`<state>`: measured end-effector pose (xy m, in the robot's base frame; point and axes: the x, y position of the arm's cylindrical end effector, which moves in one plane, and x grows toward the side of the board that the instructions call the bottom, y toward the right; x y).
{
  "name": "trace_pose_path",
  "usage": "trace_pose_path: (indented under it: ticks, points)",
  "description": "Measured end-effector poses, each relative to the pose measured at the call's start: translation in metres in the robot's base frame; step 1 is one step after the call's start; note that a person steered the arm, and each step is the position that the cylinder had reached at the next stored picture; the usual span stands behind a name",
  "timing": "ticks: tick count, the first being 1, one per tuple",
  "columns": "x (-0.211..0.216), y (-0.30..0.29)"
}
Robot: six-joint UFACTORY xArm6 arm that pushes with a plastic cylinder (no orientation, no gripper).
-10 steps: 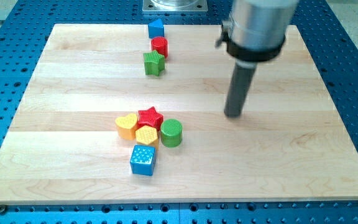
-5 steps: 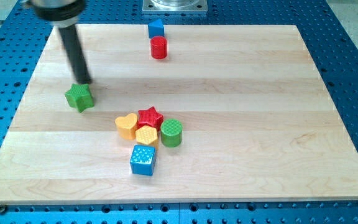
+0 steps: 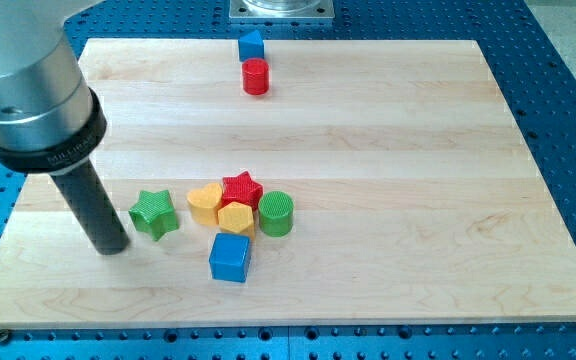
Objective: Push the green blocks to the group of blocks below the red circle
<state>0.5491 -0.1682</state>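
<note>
**Rod planted left of the green star**

The arm comes down from the view's top left, its rod nearly upright, and my tip (image 3: 111,248) rests on the wooden board (image 3: 418,200) just left of the green star (image 3: 154,214). There is no claw, only the rod. The star sits just left of the yellow heart (image 3: 205,202), apart from it. The green cylinder (image 3: 276,213) touches the cluster's right side, beside the red star (image 3: 241,188) and yellow hexagon (image 3: 236,218).
</note>
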Motion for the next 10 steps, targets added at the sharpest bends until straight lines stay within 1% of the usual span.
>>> trace_pose_path:
  ticks: [1, 2, 3, 5, 6, 7, 9, 10]
  points:
    - [-0.015, -0.045]
    - [-0.037, -0.033]
    - [-0.043, 0.005]
    - [-0.009, 0.031]
    - [-0.004, 0.029]
    - [-0.017, -0.050]
    - [-0.188, -0.038]
    - [-0.252, -0.021]
